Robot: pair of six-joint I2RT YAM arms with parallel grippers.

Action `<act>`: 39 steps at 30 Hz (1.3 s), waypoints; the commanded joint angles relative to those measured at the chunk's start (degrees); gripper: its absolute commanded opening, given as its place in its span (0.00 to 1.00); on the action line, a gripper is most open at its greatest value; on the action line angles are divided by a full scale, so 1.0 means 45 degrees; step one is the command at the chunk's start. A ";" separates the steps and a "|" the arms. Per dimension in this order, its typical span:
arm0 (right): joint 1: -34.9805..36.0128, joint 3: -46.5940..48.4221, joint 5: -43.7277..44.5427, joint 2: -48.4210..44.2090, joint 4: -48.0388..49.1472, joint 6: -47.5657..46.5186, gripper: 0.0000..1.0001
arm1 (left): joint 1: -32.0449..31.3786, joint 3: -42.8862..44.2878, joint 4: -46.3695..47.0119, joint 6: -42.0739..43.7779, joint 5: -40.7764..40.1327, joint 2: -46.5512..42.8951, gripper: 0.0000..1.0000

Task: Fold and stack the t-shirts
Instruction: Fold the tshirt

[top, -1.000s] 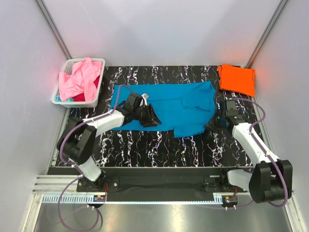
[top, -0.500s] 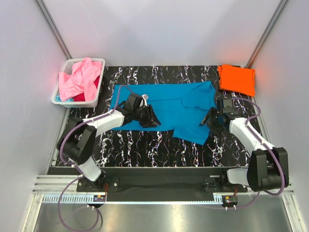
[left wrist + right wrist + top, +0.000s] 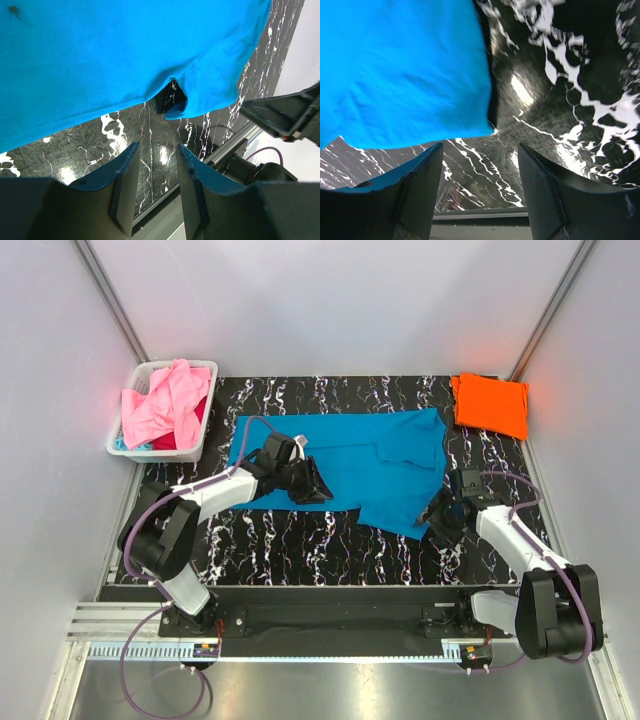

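scene: black white-veined table (image 3: 300,540), two arms at the near edge, plain grey walls around
teal-blue t-shirt (image 3: 340,455): lies spread flat in the middle of the table, long side running left to right; its right part is folded over onto itself, and a flap points toward the near right
orange t-shirt (image 3: 490,405): folded into a neat square at the far right corner of the table, apart from the teal one
pink t-shirt (image 3: 160,400): crumpled on top of the white lattice basket (image 3: 130,452) at the far left, spilling over the rim
red t-shirt (image 3: 170,440): in the same basket under the pink one, only a bit shows at the near side
left end effector (image 3: 156,150): low at the near hem of the teal-blue t-shirt, left of centre; fingers part open with a narrow gap, bare table showing between them, nothing held; cloth hem just beyond the tips
right end effector (image 3: 480,150): low over the table at the near right corner of the teal-blue t-shirt; fingers spread wide, nothing between them, holding nothing; the cloth corner lies just ahead of its left finger, bare table ahead of the other
arms: left reaches in from the near left, right from the near right, well apart from each other
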 commanded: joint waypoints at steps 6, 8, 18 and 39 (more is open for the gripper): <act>-0.0004 -0.0960 -0.0883 0.0164 0.1551 0.0645 0.62 | -0.0034 0.0210 0.0221 0.0250 0.0307 -0.0047 0.39; -0.0004 -0.0961 -0.1098 0.0476 0.1825 0.0626 0.50 | -0.0034 0.0191 0.0202 0.0250 0.0288 -0.0066 0.39; 0.0015 -0.0336 -0.0981 0.1258 0.2080 0.0079 0.12 | -0.0034 0.0385 -0.0033 0.0386 0.0385 -0.0086 0.39; -0.0004 0.2671 -0.0766 0.3285 0.2138 -0.1092 0.00 | -0.0034 0.0445 -0.0131 0.0445 0.0385 0.0070 0.39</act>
